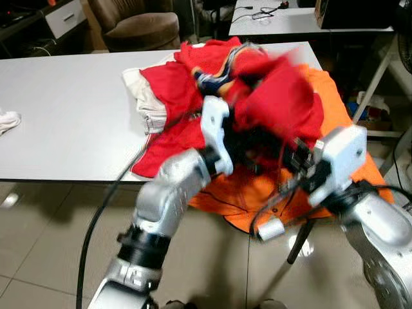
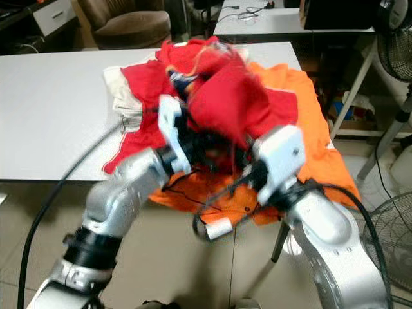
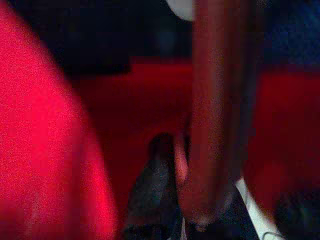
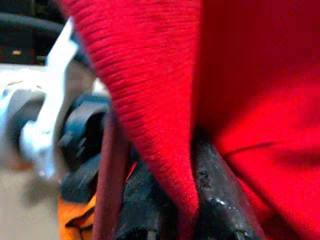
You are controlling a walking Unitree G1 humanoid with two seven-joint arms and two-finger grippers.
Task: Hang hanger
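Observation:
A red garment [image 1: 277, 96] is lifted off a heap of clothes at the right end of the white table [image 1: 64, 116]. Both arms reach into it from below. My right gripper [image 4: 175, 165] is shut, with a fold of the red knit cloth pinched between its black fingers [image 4: 220, 190]. My left gripper [image 1: 248, 145] is buried under the garment's left side. In the left wrist view a dark red bar [image 3: 215, 125], seemingly the hanger, runs between its fingers. The same bar [image 4: 112, 175] stands next to the right gripper. The rest of the hanger is hidden by cloth.
An orange cloth [image 1: 257, 193] hangs over the table's front edge under the arms. White and red clothes [image 1: 151, 96] lie at the heap's left. A brown armchair [image 1: 138, 26] and a second table [image 1: 277, 19] stand behind. A fan [image 2: 393, 244] is at the right.

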